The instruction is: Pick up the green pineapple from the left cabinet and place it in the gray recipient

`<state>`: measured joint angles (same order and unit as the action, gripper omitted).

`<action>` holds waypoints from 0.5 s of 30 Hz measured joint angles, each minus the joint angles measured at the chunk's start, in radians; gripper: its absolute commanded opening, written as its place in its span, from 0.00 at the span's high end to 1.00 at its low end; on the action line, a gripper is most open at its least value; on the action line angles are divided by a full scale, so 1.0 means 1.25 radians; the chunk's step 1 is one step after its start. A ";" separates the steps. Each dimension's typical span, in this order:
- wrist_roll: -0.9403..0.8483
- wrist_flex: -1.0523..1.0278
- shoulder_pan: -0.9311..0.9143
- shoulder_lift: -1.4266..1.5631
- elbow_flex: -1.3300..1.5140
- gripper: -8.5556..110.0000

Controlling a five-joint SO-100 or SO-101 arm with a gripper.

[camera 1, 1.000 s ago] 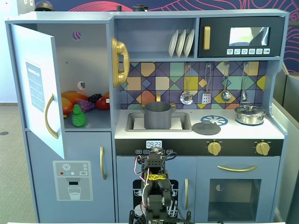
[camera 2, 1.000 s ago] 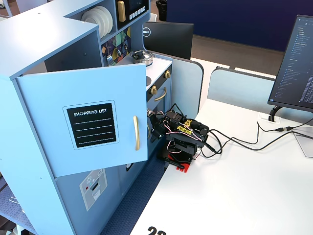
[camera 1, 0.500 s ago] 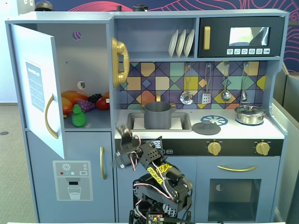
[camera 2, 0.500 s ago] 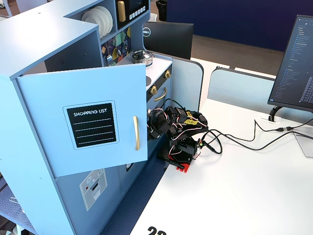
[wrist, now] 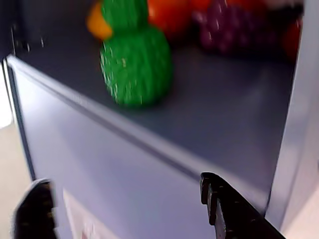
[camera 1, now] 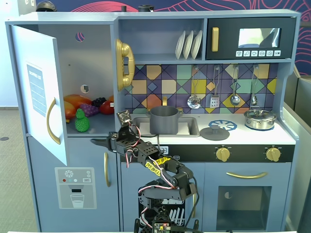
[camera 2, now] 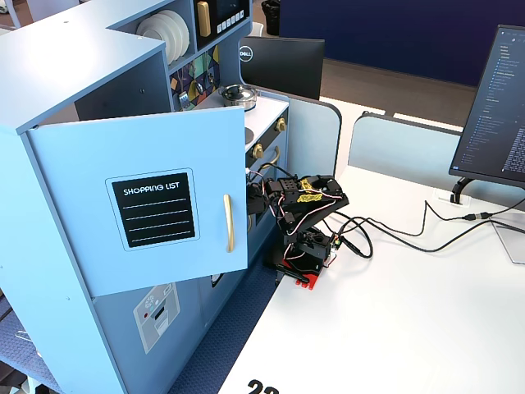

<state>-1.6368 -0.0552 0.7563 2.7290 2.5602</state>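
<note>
- Pineapple position: the green pineapple (camera 1: 82, 121) stands on the shelf of the left cabinet (camera 1: 68, 73), near the shelf's front edge, with the cabinet door (camera 1: 40, 92) swung open. In the fixed view from the front it is the frontmost fruit; the purple grapes (camera 1: 89, 109) and the orange and red fruits (camera 1: 75, 102) sit behind it, towards the cabinet's back wall.
- Orientation: the pineapple is upright, its long axis vertical, leafy top uppermost, as the wrist view confirms (wrist: 135, 64).
- Gripper state: the gripper (wrist: 124, 209) is spread wide and holds nothing; one of its fingers (wrist: 224, 209) shows at the bottom right of the wrist view and the other at the bottom left.
- Governing relation: in the wrist view the pineapple lies ahead of and above the fingers, roughly centred on the gap, while the fingers sit below the cabinet's shelf lip, outside the cabinet. In the front fixed view the gripper (camera 1: 99, 142) is below and just right of the pineapple.
- Judgement: the coming move calls for a rise over the shelf edge, then a reach inward to straddle the body.
- Destination: the gray recipient (camera 1: 164, 119) stands in the sink, well right of the cabinet, empty as far as can be seen.
</note>
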 measured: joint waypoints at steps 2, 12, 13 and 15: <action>0.000 0.040 -0.011 -0.027 -0.021 0.60; -0.029 0.082 0.013 -0.118 -0.087 0.59; -0.029 0.087 0.020 -0.128 -0.092 0.59; -0.029 0.092 0.033 -0.147 -0.109 0.59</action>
<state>-1.6736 0.0598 0.7977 2.5449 2.4237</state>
